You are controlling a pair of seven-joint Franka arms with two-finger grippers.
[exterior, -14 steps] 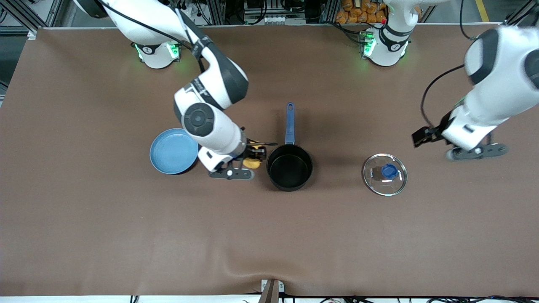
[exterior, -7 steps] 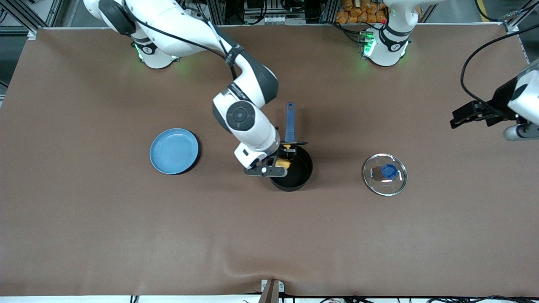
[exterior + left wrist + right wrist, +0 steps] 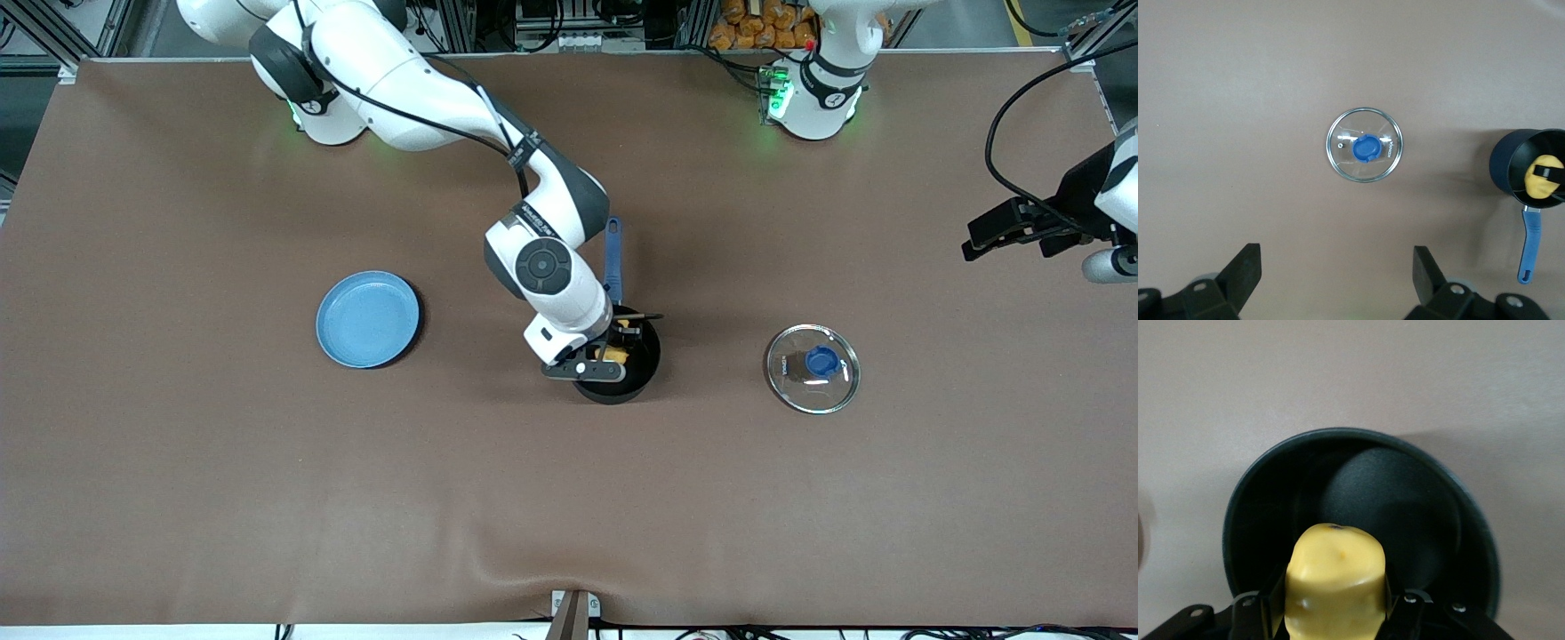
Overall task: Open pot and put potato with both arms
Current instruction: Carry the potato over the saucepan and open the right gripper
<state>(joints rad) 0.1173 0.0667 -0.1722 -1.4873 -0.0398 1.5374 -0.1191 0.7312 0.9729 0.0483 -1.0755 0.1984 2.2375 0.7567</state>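
The black pot (image 3: 636,369) with its long blue handle (image 3: 613,258) stands open at mid-table. My right gripper (image 3: 613,348) is shut on the yellow potato (image 3: 612,356) and holds it over the pot's mouth; in the right wrist view the potato (image 3: 1335,580) sits between the fingers above the pot's black inside (image 3: 1405,507). The glass lid with a blue knob (image 3: 813,367) lies on the table toward the left arm's end. My left gripper (image 3: 1022,233) is open and empty, high over the table's edge at that end; its wrist view shows the lid (image 3: 1365,145) and the pot (image 3: 1531,170).
A flat light-blue plate (image 3: 367,319) lies on the brown table toward the right arm's end, level with the pot. The pot's handle points toward the robots' bases.
My right gripper has carried the potato from beside the plate to over the pot's mouth. My left arm has drawn away from the lid toward the table's edge.
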